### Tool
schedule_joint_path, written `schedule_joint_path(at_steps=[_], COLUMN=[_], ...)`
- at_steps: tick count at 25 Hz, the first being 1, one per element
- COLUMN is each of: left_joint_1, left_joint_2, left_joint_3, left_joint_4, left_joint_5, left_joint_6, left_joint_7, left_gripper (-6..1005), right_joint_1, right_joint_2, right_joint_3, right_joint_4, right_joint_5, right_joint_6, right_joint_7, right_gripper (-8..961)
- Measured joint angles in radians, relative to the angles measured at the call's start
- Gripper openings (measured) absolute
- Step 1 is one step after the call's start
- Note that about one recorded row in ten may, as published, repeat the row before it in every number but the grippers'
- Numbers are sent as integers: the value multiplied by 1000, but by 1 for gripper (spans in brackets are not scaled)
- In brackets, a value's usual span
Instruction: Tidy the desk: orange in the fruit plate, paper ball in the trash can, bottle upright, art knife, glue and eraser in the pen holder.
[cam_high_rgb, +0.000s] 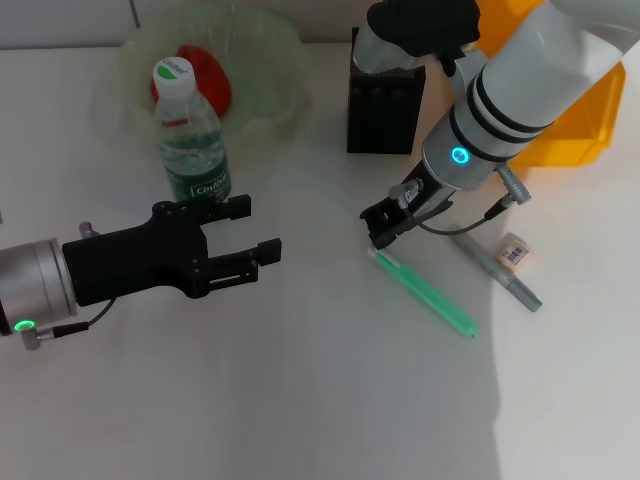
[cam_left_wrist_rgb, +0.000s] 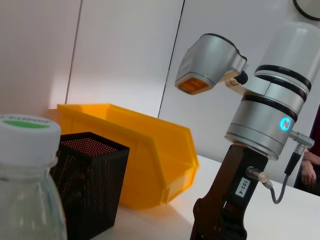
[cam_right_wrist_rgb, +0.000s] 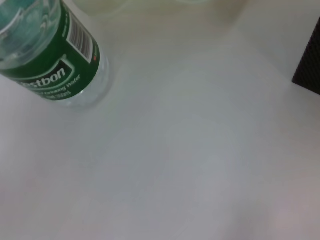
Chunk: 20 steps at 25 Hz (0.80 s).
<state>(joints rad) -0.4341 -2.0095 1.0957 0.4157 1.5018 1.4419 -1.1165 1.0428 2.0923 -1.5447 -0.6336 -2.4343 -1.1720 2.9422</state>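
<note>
The bottle (cam_high_rgb: 190, 140) stands upright in front of the fruit plate (cam_high_rgb: 285, 60), which holds the orange (cam_high_rgb: 200, 75). My left gripper (cam_high_rgb: 255, 228) is open and empty, just in front of the bottle and to its right. My right gripper (cam_high_rgb: 388, 222) is low over the far end of a green translucent stick (cam_high_rgb: 430, 295) lying on the table. A grey pen-shaped tool (cam_high_rgb: 500, 268) and the eraser (cam_high_rgb: 513, 250) lie to the right of it. The pen holder (cam_high_rgb: 385, 105) stands behind, and the trash can (cam_high_rgb: 565, 130) to its right. The paper ball is out of view.
The left wrist view shows the bottle cap (cam_left_wrist_rgb: 25, 132), the pen holder (cam_left_wrist_rgb: 87, 180), the trash can (cam_left_wrist_rgb: 145, 150) and my right arm (cam_left_wrist_rgb: 260, 125). The right wrist view shows the bottle's label (cam_right_wrist_rgb: 45, 55) and a corner of the pen holder (cam_right_wrist_rgb: 311, 65). The white table (cam_high_rgb: 300, 400) stretches toward me.
</note>
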Motion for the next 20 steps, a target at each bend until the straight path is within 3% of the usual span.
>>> schedule_joint_path(at_steps=[8,17,20], left_joint_1=[0,1,1], left_joint_2=[0,0,3], left_joint_3=[0,0,0], left_joint_4=[0,0,0], left_joint_5=[0,0,-2], left_joint_6=[0,1,6], left_joint_7=[0,0,0], left_gripper=[745,745,745], right_joint_1=[-49,-56,-56], right_joint_2=[-4,-6,-6], right_joint_3=[1,-7,-27], right_joint_4=[-111,-112,-110], right_joint_5=[-1,-35,-40], right_joint_6=[-60,-101,-102], right_joint_7=[-35,-38,-38], right_gripper=[73,146,240])
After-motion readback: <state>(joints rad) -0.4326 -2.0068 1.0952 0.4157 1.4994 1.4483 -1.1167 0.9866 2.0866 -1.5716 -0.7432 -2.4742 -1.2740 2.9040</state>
